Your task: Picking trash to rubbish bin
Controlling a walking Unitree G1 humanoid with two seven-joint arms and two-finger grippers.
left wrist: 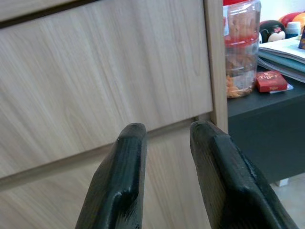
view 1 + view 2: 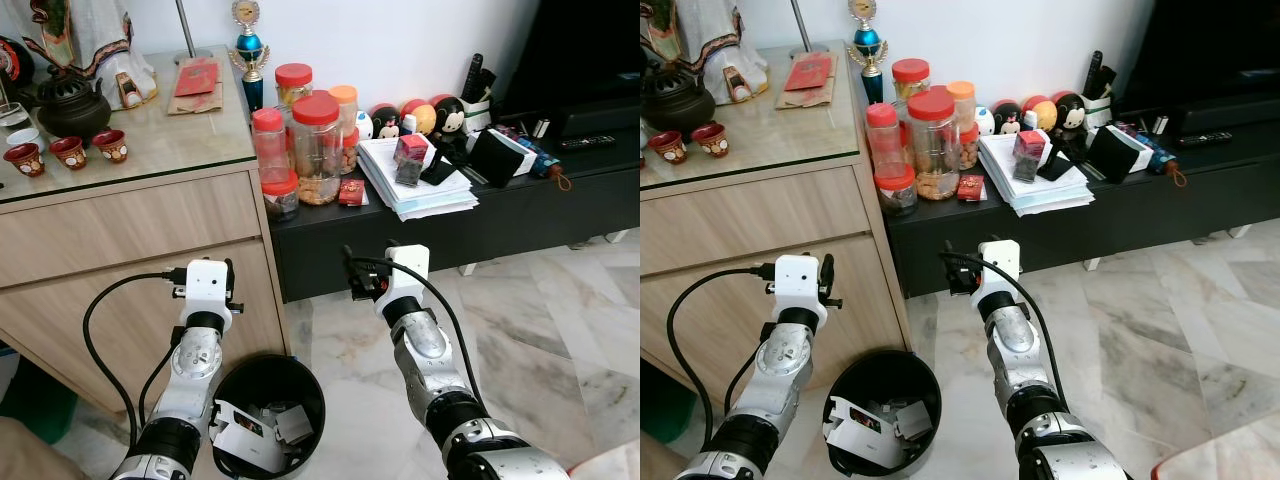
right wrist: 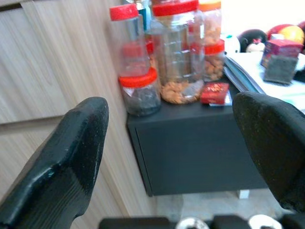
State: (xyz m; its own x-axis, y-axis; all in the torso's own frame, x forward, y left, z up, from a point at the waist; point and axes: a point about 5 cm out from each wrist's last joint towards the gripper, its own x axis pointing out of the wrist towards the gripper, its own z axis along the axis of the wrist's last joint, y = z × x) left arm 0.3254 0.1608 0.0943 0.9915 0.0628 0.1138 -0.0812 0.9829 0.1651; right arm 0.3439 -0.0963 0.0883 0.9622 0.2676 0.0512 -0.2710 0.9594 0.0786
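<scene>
The rubbish bin (image 2: 268, 415) sits on the floor at six o'clock, already holding white packaging (image 2: 240, 436). The left gripper (image 1: 167, 143), fingers narrowly parted, faces the wooden cabinet (image 2: 130, 240) empty; the right gripper (image 3: 183, 157) gapes wide, empty, toward the black console (image 2: 520, 215) at twelve o'clock. Judged between pickups: next, find trash, perhaps the small red packet (image 2: 351, 192).

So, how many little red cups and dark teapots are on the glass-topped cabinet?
red cups: 3
dark teapot: 1
Total: 4
</scene>
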